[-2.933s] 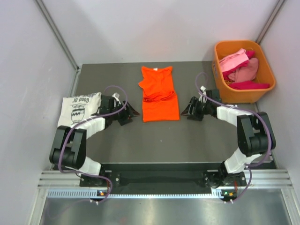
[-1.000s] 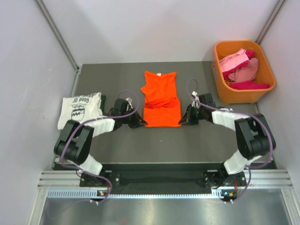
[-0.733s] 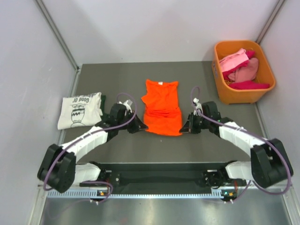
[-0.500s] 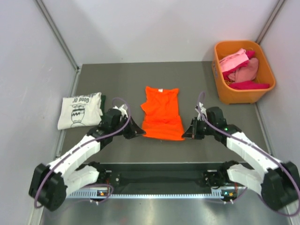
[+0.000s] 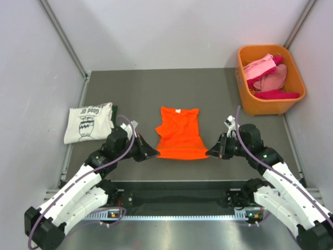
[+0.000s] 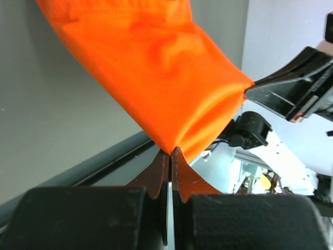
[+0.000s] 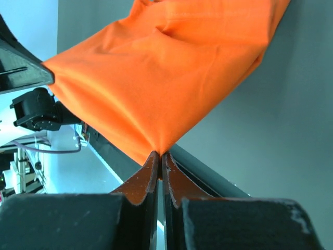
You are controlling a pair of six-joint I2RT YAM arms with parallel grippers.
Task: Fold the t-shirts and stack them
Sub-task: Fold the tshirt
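A bright orange t-shirt (image 5: 179,134) lies stretched between both grippers near the table's front, collar toward the back. My left gripper (image 5: 155,152) is shut on its near left corner; the cloth (image 6: 156,67) fans out from the pinched fingertips (image 6: 170,154). At the near right corner my right gripper (image 5: 208,153) is shut, with the shirt (image 7: 161,78) spreading from its tips (image 7: 158,156). A folded white t-shirt (image 5: 88,122) with black print rests at the left edge. Pink, red and magenta t-shirts (image 5: 266,74) are heaped in the orange bin (image 5: 289,101).
The bin stands at the back right corner against the wall. Grey walls enclose the table on three sides. A metal rail (image 5: 182,197) with the arm bases runs along the near edge, just below the held hem.
Both grippers have pulled the orange shirt's near edge toward the front of the table, lifting it and dragging the whole shirt along. The arms have stretched up and forward.
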